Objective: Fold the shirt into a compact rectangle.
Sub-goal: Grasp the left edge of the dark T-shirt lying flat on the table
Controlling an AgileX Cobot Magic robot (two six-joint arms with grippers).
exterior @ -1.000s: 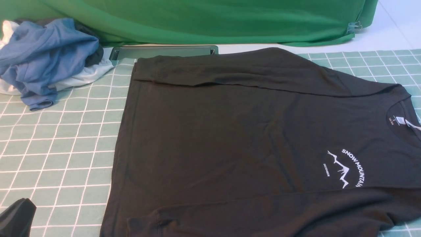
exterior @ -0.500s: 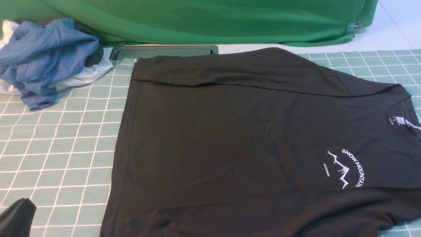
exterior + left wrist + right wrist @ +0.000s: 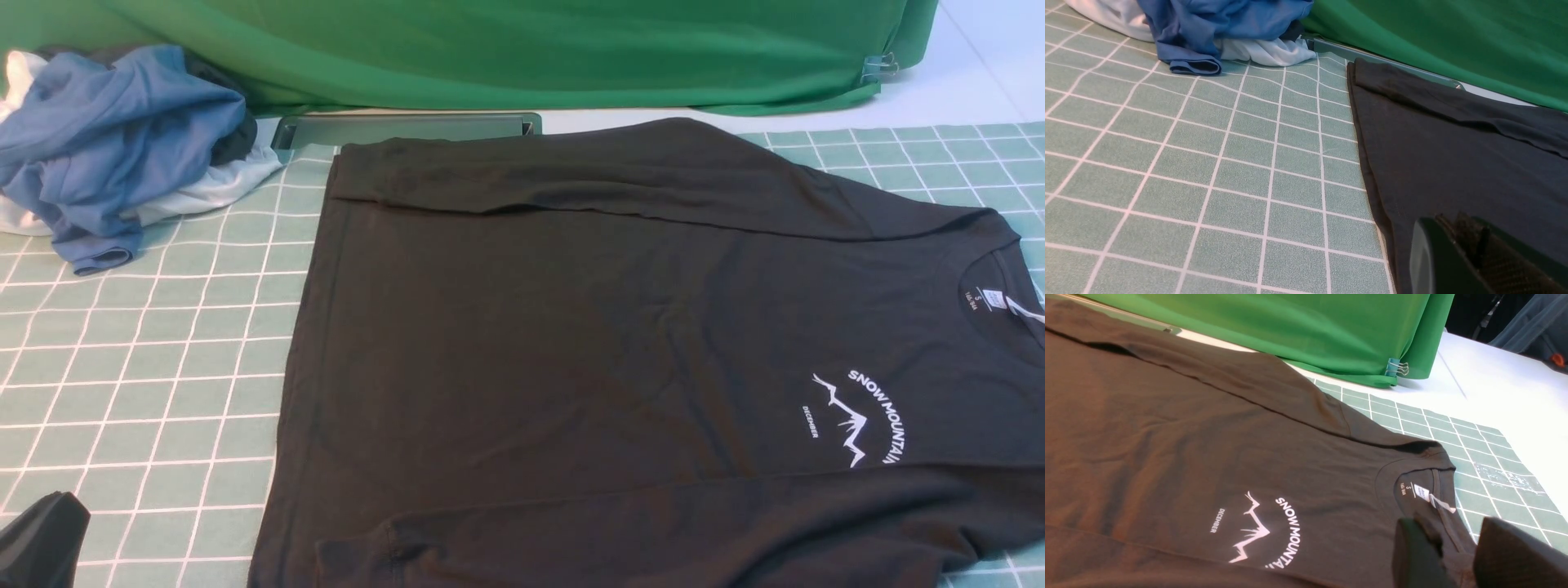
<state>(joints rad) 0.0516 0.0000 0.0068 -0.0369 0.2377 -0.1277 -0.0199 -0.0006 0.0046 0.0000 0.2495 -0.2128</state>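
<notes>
Shirt (image 3: 571, 351) spread flat on checked mat (image 3: 147, 367), collar (image 3: 992, 269) toward 3 o'clock, hem (image 3: 295, 351) toward 9 o'clock. Left gripper (image 3: 1457, 237), at 7 o'clock, clenched and empty; right gripper (image 3: 1449, 533), jaws parted in the air short of the collar, grasping nothing.

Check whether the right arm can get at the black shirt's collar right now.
Probably yes: the right gripper hovers short of the collar of the shirt, jaws apart, with nothing lying in between.
</notes>
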